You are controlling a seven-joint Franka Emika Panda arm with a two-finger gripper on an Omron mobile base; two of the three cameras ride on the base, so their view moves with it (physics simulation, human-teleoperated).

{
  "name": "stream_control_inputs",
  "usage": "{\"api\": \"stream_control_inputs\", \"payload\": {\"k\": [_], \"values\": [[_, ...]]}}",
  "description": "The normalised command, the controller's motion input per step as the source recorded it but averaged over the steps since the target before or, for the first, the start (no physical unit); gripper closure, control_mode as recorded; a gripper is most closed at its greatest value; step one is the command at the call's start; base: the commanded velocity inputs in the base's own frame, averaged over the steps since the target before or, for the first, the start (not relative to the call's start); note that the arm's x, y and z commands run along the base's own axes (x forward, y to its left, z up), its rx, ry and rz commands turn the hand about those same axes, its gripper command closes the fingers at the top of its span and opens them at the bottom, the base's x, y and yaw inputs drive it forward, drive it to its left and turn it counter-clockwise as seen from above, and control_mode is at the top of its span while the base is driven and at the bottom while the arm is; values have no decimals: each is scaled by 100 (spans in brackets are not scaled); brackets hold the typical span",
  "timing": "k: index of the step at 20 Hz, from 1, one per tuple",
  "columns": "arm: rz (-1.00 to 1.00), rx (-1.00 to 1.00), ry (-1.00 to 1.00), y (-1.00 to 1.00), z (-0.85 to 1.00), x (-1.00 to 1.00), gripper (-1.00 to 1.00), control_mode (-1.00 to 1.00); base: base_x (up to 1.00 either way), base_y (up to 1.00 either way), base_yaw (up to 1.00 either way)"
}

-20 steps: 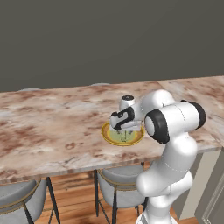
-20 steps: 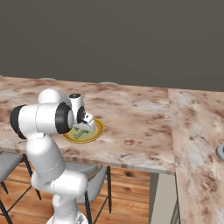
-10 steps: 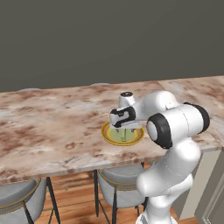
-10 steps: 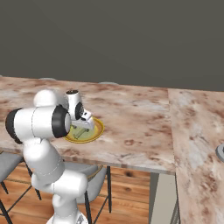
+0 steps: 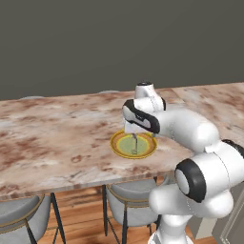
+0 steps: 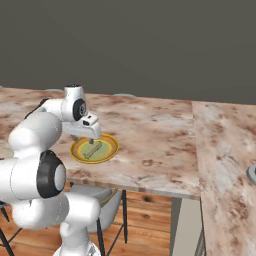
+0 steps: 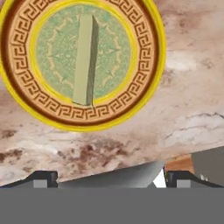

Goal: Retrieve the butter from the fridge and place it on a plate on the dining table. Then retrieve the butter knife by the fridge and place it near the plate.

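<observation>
The butter (image 7: pixel 85 59) lies flat as a pale stick across the pale green centre of the yellow-rimmed plate (image 7: pixel 148 78). The plate (image 5: pixel 116 143) rests on the marbled dining table (image 5: pixel 57 143), near its front edge. My gripper (image 5: pixel 135 132) hangs just above the plate (image 6: pixel 111 148), open and holding nothing. In the hand view the gripper (image 7: pixel 111 179) shows two dark fingertips (image 7: pixel 41 177) spread wide, well clear of the butter. From the right the butter (image 6: pixel 93 149) appears below the hand (image 6: pixel 91 132). The fridge and the butter knife are out of view.
Grey stools (image 5: pixel 128 200) stand under the table's front edge, another at the left (image 5: pixel 19 224). A marbled counter (image 6: pixel 225 165) runs along the right, with a grey round object (image 6: pixel 252 174) at its edge. A dark wall stands behind the table.
The jaws have opened and let go of the butter, which stays on the plate. The hand has lifted a little off the plate and the arm's elbow has swung.
</observation>
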Motion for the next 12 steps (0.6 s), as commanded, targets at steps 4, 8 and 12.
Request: {"api": "stream_control_inputs", "payload": {"k": [4, 8, 12], "values": [[4, 0, 0, -26, 64, -100, -100, -100, 0, 0, 0], [5, 1, 0, -38, 48, -100, -100, -100, 0, 0, 0], [6, 5, -1, -38, 15, -100, -100, -100, 0, 0, 0]]}}
